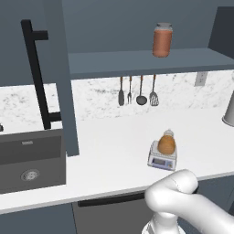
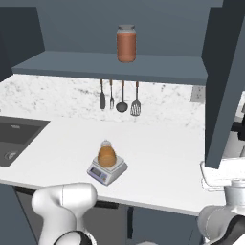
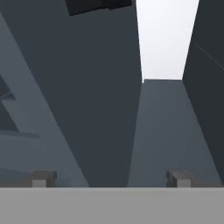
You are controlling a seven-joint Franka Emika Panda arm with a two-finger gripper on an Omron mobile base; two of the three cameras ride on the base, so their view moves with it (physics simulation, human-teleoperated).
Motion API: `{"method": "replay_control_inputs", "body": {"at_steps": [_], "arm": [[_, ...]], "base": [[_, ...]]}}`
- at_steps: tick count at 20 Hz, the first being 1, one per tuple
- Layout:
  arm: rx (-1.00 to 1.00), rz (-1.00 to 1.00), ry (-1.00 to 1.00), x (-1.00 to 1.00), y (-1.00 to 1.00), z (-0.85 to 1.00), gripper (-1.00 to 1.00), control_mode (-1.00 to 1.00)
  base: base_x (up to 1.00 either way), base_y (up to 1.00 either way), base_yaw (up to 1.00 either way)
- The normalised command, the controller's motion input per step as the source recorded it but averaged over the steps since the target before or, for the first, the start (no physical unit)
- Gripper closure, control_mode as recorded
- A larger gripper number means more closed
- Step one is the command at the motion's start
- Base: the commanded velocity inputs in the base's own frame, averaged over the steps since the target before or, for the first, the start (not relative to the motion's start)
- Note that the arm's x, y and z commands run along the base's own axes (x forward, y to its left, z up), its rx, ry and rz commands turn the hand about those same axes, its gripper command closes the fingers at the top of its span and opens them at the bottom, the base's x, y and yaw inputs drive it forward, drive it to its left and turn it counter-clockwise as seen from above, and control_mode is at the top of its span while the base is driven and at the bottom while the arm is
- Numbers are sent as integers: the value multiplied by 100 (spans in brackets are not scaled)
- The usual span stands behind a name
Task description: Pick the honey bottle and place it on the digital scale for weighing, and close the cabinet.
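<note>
Left base view: the honey bottle sits on the digital scale at lower right of centre on the white bench. The cabinet stands open, its left door swung out with a black bar handle; a reddish jar stands on the shelf at the top.

Right base view: bottle and scale lie low, left of centre; the right door hangs open at the right edge, the robot hand just under it.

Hand view: the fingers, spread wide and holding nothing, face dark cabinet panels at the bottom of the frame.
</note>
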Motion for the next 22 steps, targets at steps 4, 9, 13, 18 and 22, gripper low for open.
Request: {"method": "replay_control_inputs", "body": {"at_steps": [4,9,13,18,22], "arm": [[2,-1,0,-17,-42,4,-100,-100],[0,0,-15,-51,1,47,-100,-100],[-5,0,-9,-44,12,92,-100,-100],[-13,0,5,2,26,92,-100,-100],[-21,0,18,28,59,62,-100,-100]], "base": [[0,0,0],[0,0,0],[0,0,0],[0,0,0],[0,0,0]]}}
